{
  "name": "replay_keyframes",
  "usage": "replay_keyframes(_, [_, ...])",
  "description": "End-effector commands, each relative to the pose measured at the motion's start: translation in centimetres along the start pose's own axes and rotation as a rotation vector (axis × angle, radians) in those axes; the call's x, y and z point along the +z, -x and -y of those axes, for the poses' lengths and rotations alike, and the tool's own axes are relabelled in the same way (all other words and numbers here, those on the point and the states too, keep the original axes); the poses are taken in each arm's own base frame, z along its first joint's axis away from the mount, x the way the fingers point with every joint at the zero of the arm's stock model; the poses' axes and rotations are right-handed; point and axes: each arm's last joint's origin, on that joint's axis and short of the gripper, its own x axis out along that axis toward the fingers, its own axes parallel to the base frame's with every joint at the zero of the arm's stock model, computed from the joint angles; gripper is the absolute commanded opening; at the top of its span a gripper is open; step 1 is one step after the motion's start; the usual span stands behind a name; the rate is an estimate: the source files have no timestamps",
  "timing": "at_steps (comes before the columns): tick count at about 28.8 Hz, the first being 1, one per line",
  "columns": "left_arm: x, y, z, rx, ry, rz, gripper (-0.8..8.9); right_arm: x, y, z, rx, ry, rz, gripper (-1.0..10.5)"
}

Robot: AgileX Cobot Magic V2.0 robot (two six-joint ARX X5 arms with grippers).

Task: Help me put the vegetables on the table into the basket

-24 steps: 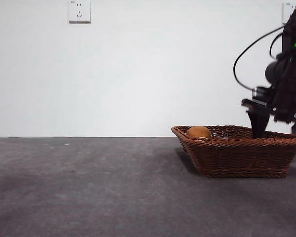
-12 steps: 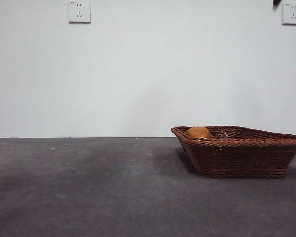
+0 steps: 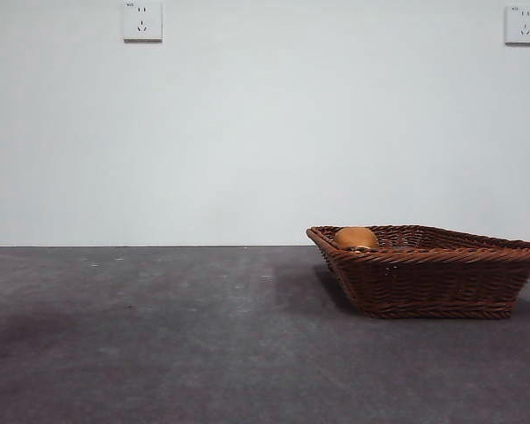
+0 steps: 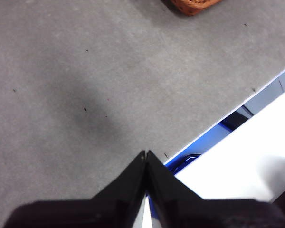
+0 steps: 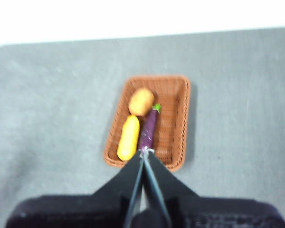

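Right gripper point(image 5: 143, 154) is hanging high over the basket point(image 5: 180, 114), jaws pressed together on nothing; inside it the corn point(image 5: 128, 137), eggplant point(image 5: 148, 130) and potato point(image 5: 141, 100) are lying side by side. Left gripper point(image 4: 146, 154) is hovering clamped and empty over bare table point(image 4: 85, 85), basket point(image 4: 192, 5) well apart. Front on, the potato point(image 3: 356, 237) is peeking over the basket point(image 3: 424, 278) rim.

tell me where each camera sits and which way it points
front view: low at table height, looking level across the table at the basket and wall; no arm shows.
left wrist view: above bare table, looking down; left gripper shut.
right wrist view: high above, looking down on corn, eggplant and potato in the basket; right gripper shut.
shared: all show the basket.
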Motion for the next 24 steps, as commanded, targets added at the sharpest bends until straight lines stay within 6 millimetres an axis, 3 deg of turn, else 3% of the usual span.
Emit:
replay_keyframes(1, [0.0, 0.0, 0.1, -0.024, 0.016, -0.005, -0.08, -1.0, 1.2, 0.0, 0.003, -0.013, 0.011, 0.0])
replay_keyframes(10, [0.3, -0.4, 0.3, -0.012, 0.01, -0.024, -0.08, -0.4, 0.2, 0.1, -0.035, -0.031, -0.014, 0.0])
replay_keyframes(24, [0.8, -1.1, 0.3, 0.045, 0.049, -0.05, -0.08, 2.0, -5.6, 0.4, -0.057, -0.047, -0.184, 0.0])
